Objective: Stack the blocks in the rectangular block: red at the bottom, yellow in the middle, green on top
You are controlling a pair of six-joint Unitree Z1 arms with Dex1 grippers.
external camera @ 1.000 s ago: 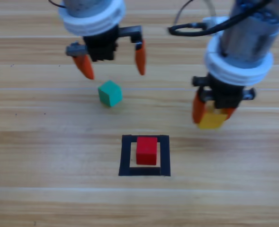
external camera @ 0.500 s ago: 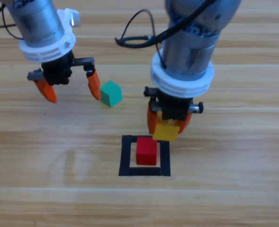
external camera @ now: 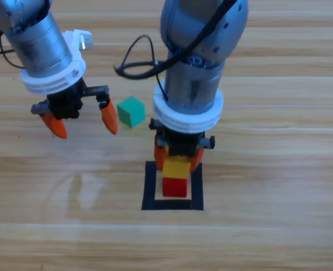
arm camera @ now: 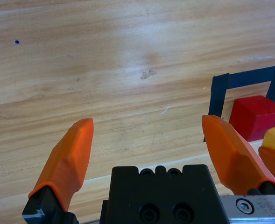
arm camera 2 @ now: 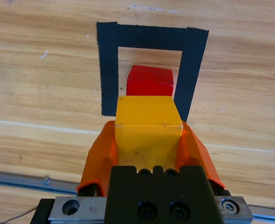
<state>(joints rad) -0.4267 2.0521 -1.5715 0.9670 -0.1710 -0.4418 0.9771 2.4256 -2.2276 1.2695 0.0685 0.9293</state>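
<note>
Big wooden table [external camera: 279, 237] first, planks running across, bare but for the work in the middle. Down from the top edge, right arm, huge and central, right gripper [external camera: 178, 159] clamped firmly on the yellow cube [external camera: 176, 167], 1 orange jaw pressed to each side. Held just above the red cube [external camera: 175, 187], apparently lined up for the drop: looking along the jaws in the wrist view, yellow [arm camera 2: 148, 121] in front with red [arm camera 2: 150, 80] peeking out behind, roughly in line. Whether the 2 cubes touch yet, cannot tell from here.

Over on the left, left gripper [external camera: 83, 117] hanging with jaws spread wide and nothing between them, parked just beside the green cube [external camera: 131, 111], 1 orange tip close to its edge. Probably waiting its turn, kept clear of the stack while yellow goes down.

Now the tape outline [external camera: 150, 186]: black, nearly square, wood showing inside, red sitting within its borders. Bottom layer done, by the look of it.

Smallest last, the 3 cubes. Yellow: plain, matte, sharp corners, square between the jaws, not tilted. Red: same size, flat on the wood. Green: teal, turned a little to the planks, alone on the table, well outside the square, untouched. Middle step in hand, top step not yet begun.
</note>
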